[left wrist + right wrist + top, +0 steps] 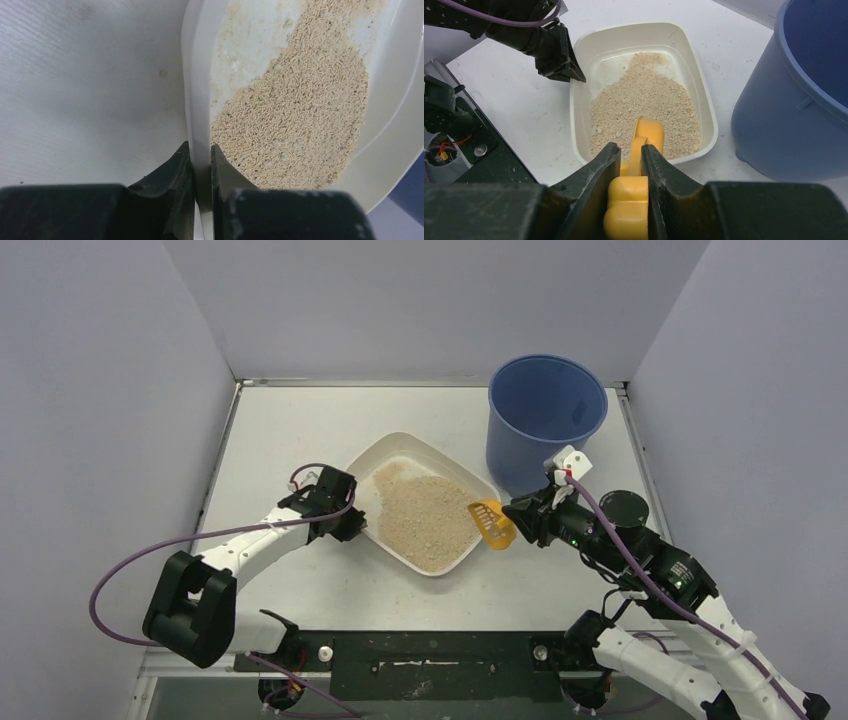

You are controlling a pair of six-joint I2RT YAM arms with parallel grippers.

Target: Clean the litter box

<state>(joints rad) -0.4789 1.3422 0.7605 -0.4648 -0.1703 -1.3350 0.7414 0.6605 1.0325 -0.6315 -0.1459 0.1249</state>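
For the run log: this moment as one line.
left tool: shut on rim of off-white plastic litter box | right tool: shut on orange plastic scoop | blue round bucket: beside box

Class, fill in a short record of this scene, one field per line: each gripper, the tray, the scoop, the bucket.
left gripper: shut on the litter box rim
right gripper: shut on the handle of the orange scoop
scoop head: over the litter near the rim
litter: one corner of the floor bare
blue bucket: upright beside the box
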